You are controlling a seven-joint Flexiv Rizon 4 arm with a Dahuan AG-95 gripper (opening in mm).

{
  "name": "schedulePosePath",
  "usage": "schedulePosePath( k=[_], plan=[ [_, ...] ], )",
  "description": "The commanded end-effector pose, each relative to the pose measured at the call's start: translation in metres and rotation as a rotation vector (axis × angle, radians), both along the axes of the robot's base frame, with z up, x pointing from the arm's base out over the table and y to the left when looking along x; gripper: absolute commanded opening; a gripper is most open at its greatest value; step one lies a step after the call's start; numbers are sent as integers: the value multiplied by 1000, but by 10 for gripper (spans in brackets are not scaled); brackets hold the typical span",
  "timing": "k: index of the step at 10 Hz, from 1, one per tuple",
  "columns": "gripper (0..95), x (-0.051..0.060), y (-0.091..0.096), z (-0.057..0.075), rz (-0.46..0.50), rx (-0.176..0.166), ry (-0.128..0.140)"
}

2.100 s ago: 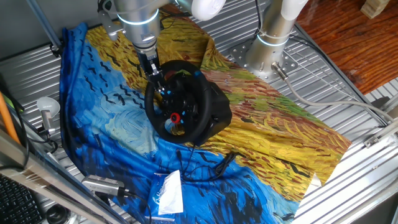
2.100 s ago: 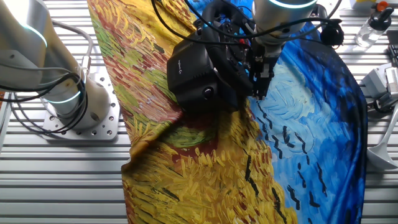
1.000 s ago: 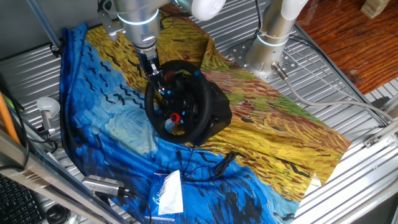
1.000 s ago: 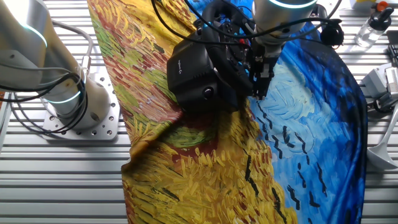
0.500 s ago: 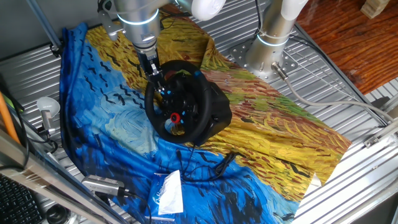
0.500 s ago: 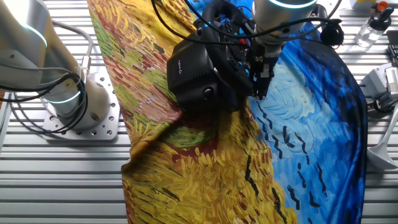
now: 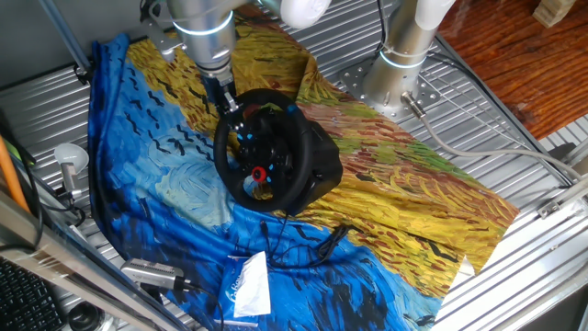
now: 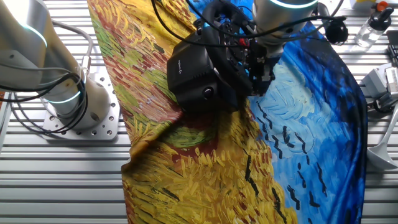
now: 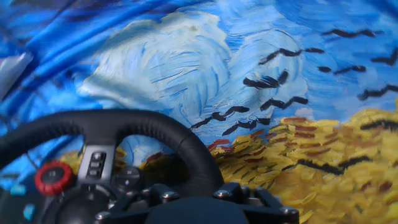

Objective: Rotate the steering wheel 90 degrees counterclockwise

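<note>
Steering wheel (image 7: 262, 152) sits on its base on the painted cloth (image 7: 165, 184); gripper (image 7: 230, 112) meets its upper-left rim, seemingly clamped there, though fingers are obscured. Arm descends vertically.

Logitech brand label on the wheel's base

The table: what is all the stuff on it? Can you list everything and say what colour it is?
steering wheel: one, black with a red centre button, on its bulky black base mid-cloth
painted cloth: one, blue and yellow, spread over the table
cable: one, black, lying in front of the wheel
white packet: one, near the cloth's front edge
second arm base: one, white and grey, behind the cloth
end effector: one, black, at the wheel's upper rim; grip unclear
</note>
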State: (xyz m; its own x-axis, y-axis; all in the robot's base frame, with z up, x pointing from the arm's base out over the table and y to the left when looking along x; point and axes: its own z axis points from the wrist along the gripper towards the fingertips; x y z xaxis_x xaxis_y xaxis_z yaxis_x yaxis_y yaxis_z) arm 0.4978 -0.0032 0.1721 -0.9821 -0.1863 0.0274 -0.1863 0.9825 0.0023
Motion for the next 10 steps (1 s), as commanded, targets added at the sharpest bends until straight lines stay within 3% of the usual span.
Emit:
schedulePosePath(
  k=[1, 3, 7, 8, 10],
  plan=[
    [0, 0, 0, 0, 248, 0, 39],
    [0, 1, 0, 0, 266, -32, 32],
    [0, 2, 0, 1, 253, -11, 36],
    [0, 6, 0, 3, 250, -3, 39],
    [0, 33, 9, 20, 234, 37, 76]
  ],
)
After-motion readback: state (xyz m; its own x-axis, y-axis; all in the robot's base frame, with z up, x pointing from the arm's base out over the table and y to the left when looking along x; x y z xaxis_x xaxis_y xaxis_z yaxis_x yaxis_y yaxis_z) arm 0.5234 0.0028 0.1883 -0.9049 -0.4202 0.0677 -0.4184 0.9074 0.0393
